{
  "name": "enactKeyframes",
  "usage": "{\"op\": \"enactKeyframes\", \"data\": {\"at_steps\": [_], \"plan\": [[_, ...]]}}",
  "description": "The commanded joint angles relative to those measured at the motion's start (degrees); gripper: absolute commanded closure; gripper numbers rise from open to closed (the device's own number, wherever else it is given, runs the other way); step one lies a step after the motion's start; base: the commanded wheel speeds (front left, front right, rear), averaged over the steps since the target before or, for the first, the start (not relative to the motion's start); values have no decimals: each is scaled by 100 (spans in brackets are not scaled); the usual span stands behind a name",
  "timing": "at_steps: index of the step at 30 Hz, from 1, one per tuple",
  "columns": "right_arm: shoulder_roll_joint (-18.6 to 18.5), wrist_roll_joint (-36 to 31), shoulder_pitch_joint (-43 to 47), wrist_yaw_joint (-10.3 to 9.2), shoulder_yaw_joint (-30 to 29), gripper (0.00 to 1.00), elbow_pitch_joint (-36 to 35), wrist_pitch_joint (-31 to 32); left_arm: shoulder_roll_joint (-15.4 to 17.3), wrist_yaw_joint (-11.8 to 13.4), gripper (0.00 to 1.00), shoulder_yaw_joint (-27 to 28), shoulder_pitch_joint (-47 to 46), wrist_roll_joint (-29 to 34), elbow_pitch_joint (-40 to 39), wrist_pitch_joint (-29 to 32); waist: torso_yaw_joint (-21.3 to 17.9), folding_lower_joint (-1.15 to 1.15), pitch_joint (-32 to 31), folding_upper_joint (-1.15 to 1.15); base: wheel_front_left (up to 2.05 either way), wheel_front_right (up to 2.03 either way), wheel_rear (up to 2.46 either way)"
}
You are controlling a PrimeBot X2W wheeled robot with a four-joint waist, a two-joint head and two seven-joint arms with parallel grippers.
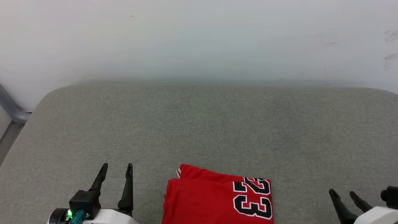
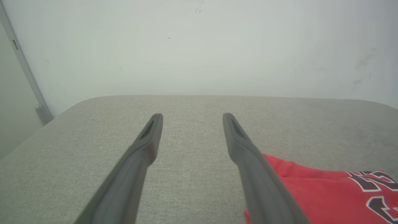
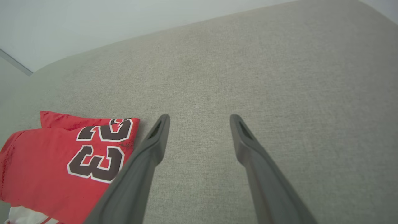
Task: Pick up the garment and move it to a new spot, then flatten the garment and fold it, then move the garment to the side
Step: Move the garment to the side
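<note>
- The garment (image 1: 214, 202) lies folded into a compact red pad at the near edge of the bench (image 1: 199, 124), between the two grippers and touching neither.
- It looks light, soft and floppy. The layers may slide apart, so pinch through all of them at the side edges.
- The left gripper (image 1: 117, 165) and right gripper (image 1: 342, 193) both stand wide open, holding nothing.
- The bench is covered in grey woven cloth, probably grippy, and a plain pale wall (image 1: 199, 37) rises behind its far edge.

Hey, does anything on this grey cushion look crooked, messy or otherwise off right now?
Slightly. The folded red jersey T-shirt with the black 23 is not squared up: an under layer pokes out skewed past its far edge, and a white sleeve peeks from one corner. The pale wall carries a few dark scuffs.
</note>
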Motion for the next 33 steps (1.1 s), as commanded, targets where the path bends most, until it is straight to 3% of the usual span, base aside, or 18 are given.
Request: {"op": "enactKeyframes", "data": {"at_steps": [1, 8, 17, 26, 28, 33], "plan": [[-55, 142, 2, -2, 7, 0, 44, 115, -17, -33, 0, -11, -87, 40, -39, -22, 89, 0, 73, 0, 0, 0, 0], [-409, 930, -119, -2, 608, 0, 331, 986, -98, -138, 0, -89, -328, 109, -121, -18, 457, 0, 386, 0, 0, 0, 0], [-400, 1656, -697, -2, 1505, 0, 813, 1330, -260, -296, 0, -87, -715, 187, -126, -18, 805, 0, 871, 0, 0, 0, 0], [-284, 2125, -942, -7, 1951, 0, 1679, 1841, -363, -394, 0, 40, -838, 286, -23, -19, 939, 0, 996, 0, 0, 0, 0], [-317, 2170, -1000, -7, 2018, 100, 1715, 1870, -391, -408, 0, 69, -865, 310, -16, -19, 948, 0, 999, 0, 0, 0, 0], [-497, 2085, -1186, -6, 2146, 100, 1571, 1704, -440, -439, 0, 134, -743, 374, 37, -19, 888, 0, 853, 0, 0, 0, 0]]}}
